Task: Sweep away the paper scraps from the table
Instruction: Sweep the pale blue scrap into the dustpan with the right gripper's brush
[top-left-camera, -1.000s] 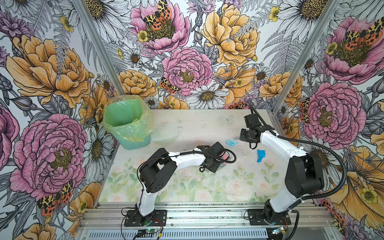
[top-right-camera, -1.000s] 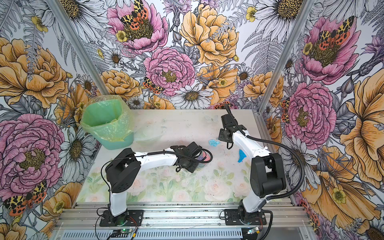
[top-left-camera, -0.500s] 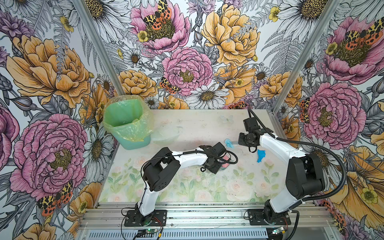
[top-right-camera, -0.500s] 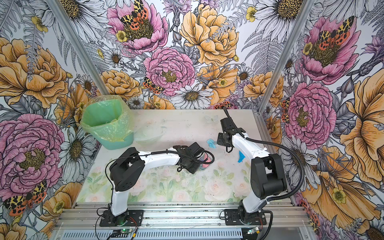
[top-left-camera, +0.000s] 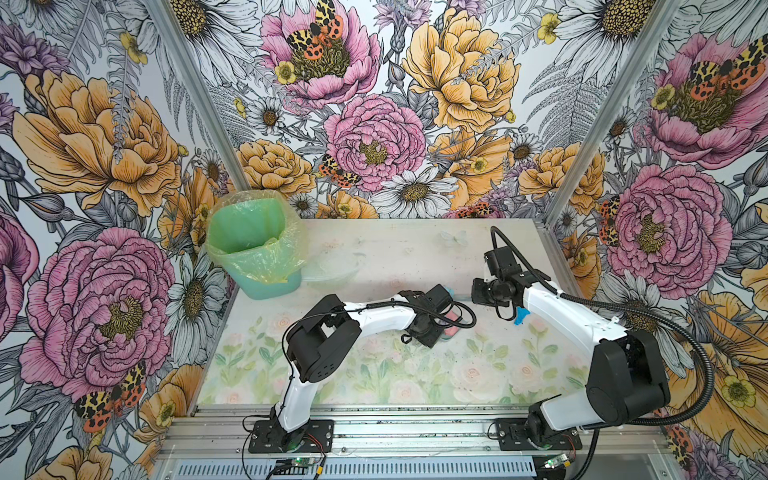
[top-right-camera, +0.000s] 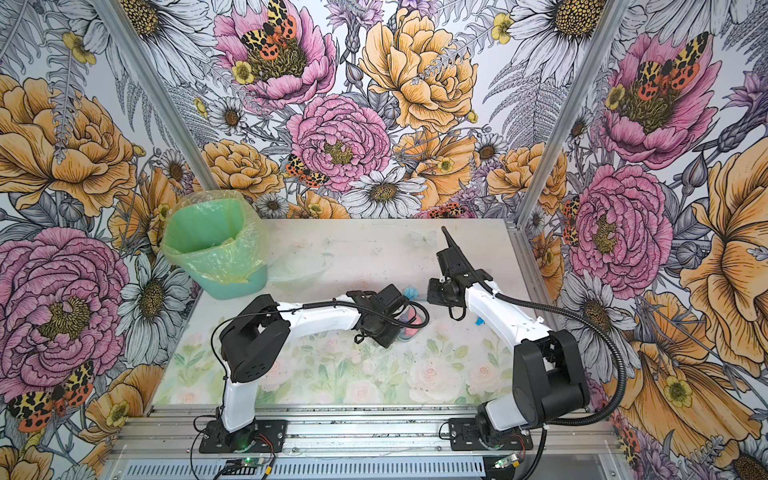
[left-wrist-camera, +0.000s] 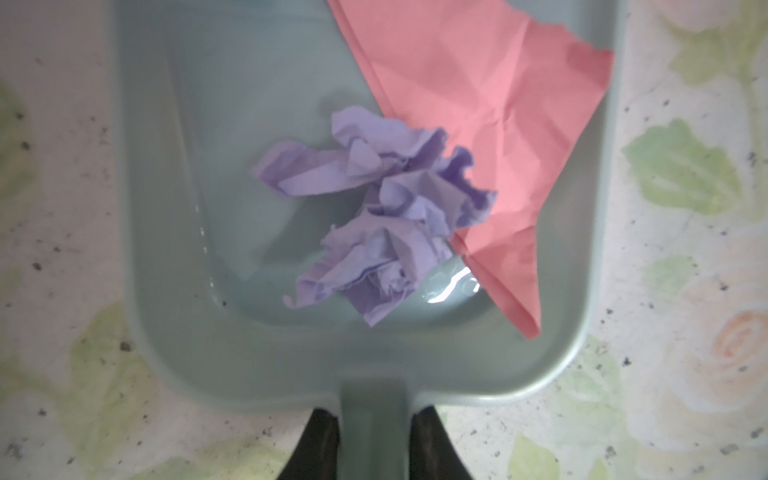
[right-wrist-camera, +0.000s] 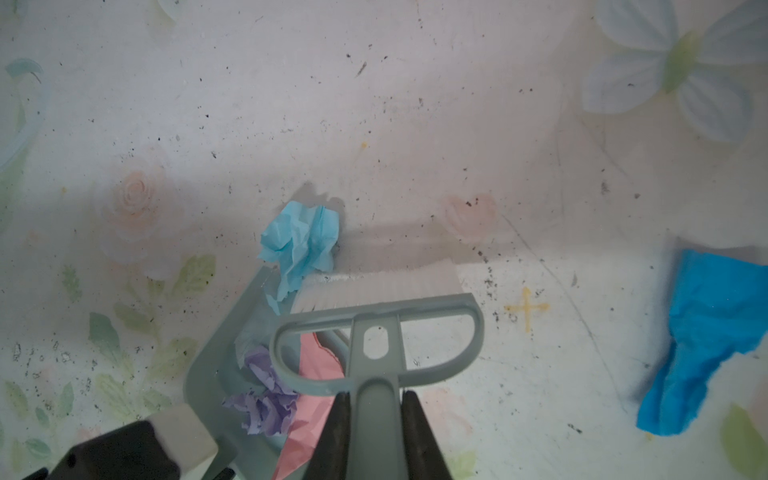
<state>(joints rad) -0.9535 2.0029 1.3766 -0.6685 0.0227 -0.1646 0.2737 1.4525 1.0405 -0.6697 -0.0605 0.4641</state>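
My left gripper (left-wrist-camera: 374, 419) is shut on the handle of the grey-blue dustpan (left-wrist-camera: 232, 124), which lies flat on the table (top-left-camera: 374, 374). A lilac wad (left-wrist-camera: 386, 208) and a pink scrap (left-wrist-camera: 478, 104) lie in the pan. My right gripper (right-wrist-camera: 376, 399) is shut on the grey brush (right-wrist-camera: 374, 316). Its white bristles touch a light blue wad (right-wrist-camera: 299, 245) that rests at the pan's front lip (right-wrist-camera: 257, 286). A bright blue scrap (right-wrist-camera: 715, 332) lies on the table beside the right arm (top-left-camera: 561, 316). In both top views the two grippers meet at mid-table, right of centre.
A green bin (top-left-camera: 253, 253) lined with a yellowish bag stands at the back left corner. A clear shallow dish (top-left-camera: 328, 270) sits next to it. Flowered walls close in three sides, and the arm bases stand on the front rail (top-left-camera: 415, 428).
The right gripper has brought the brush forward and leftward, pushing the light blue wad up to the dustpan's lip. The left gripper and pan have hardly moved.
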